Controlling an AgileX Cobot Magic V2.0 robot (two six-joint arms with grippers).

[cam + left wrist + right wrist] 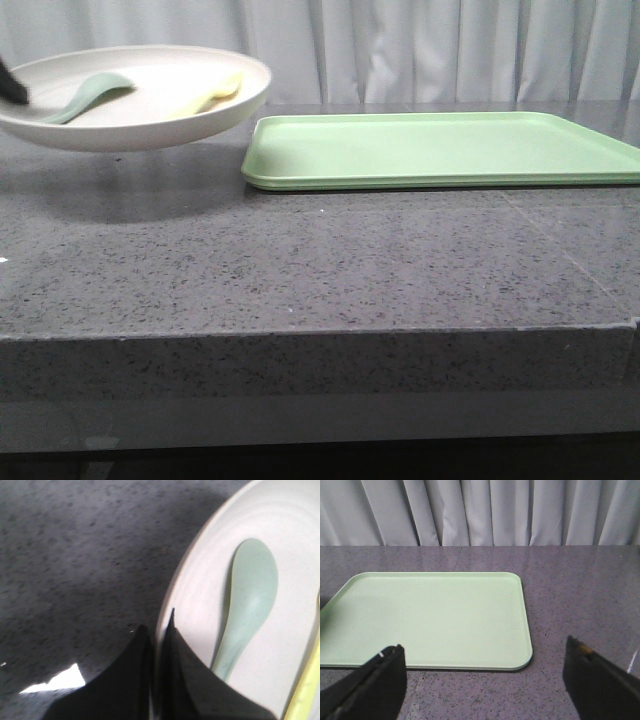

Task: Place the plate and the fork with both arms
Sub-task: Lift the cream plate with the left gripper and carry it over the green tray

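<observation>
— Nearest to the front camera: grey speckled stone desk (pixel 300 270), with thick front edge. Behind, pale pleated curtain (pixel 420 50) across the whole back.

— And on the desk?

— Flat light-green tray (pixel 440 150), rectangular, lying toward the right and the back. Nothing on its surface. Seen also from the right wrist, with the curtain behind.

— About the plate?

— Cream-white plate (pixel 130 95), at the left, lifted above the desk and tilted a little, with dark shadow on the stone under it. Near edge of the plate just beside the left end of the tray, not over it as far as can be told.

— Inside the plate?

— Pale teal spoon (pixel 247 610), lying in the left part. Beside it, pale-yellow fork (pixel 215 95), more to the right; in the left wrist view only a yellow strip at the border.

— Left hand?

— Left hand (pixel 160 645) closed on the rim of the plate: one dark finger outside the rim, the other inside, almost no gap between. In the front view only a black tip at the far left edge.

— Right hand?

— Right hand (pixel 485 680) wide open, two black fingers (pixel 375 680) far apart, holding nothing, touching nothing. Hovers above the desk in front of the tray.
</observation>
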